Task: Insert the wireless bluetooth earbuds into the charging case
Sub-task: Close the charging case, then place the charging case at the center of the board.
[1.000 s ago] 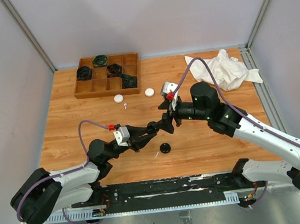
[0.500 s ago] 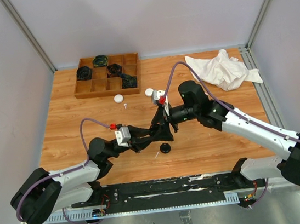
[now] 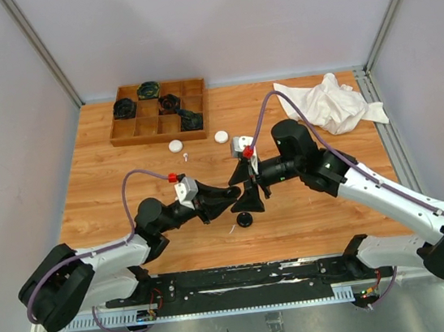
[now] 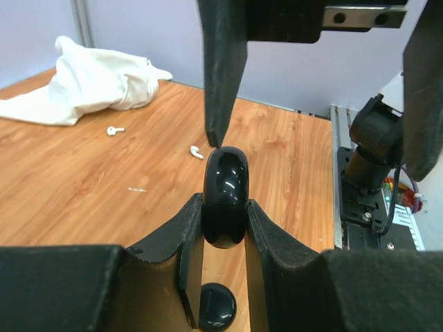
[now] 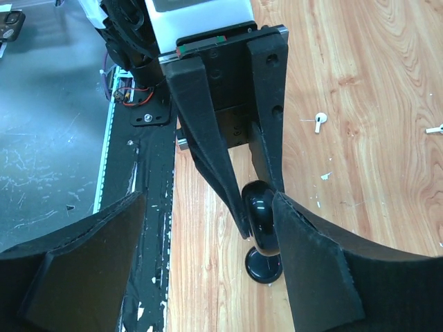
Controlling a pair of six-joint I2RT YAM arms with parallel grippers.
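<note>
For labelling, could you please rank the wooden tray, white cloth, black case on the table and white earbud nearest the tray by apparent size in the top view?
1. wooden tray and white cloth: too alike to rank.
2. black case on the table.
3. white earbud.

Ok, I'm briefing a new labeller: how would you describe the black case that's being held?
Start at the middle of the table. There the left gripper pinches the black case on edge, clear of the wood. The other black puck lies flat on the table close by, held by nothing.
</note>
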